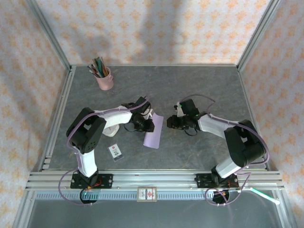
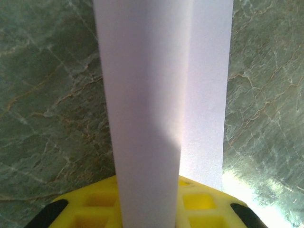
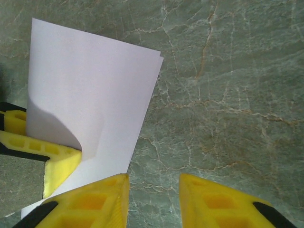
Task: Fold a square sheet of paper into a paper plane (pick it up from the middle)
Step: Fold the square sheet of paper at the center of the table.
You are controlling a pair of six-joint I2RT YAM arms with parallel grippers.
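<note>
**Q:** What surface and room does the figure show?
**A:** A grey-green marbled table (image 1: 209, 90), boxed in by metal frame posts (image 1: 48, 33) and walls (image 1: 142, 28) papered in an orange flower print. A pink cup (image 1: 105, 80) holding pens (image 1: 97, 64) stands at 11 o'clock. A small white card (image 1: 115, 152) lies at 7 o'clock.

**Q:** Where is the sheet of paper?
**A:** The sheet of paper (image 1: 154, 134), lavender and folded into a long strip, lies near the table's middle. Its length runs roughly from 1 to 7 o'clock. Seen from the right wrist, its layered edges sit slightly offset at the far corner.

**Q:** And the grippers?
**A:** The left gripper (image 1: 144, 122) meets the strip's left long side, near its middle. A flap curls up between the two yellow fingers (image 3: 52, 159), but whether the jaws pinch the paper cannot be told. The right gripper (image 3: 153, 183) sits just beside the strip at 2 o'clock, its jaws narrowly apart with bare table showing between them.

**Q:** Where is there room to move?
**A:** Bare table spreads toward 12, 1 and 5 o'clock. The strip's 6 o'clock end lies apart from the card.
</note>
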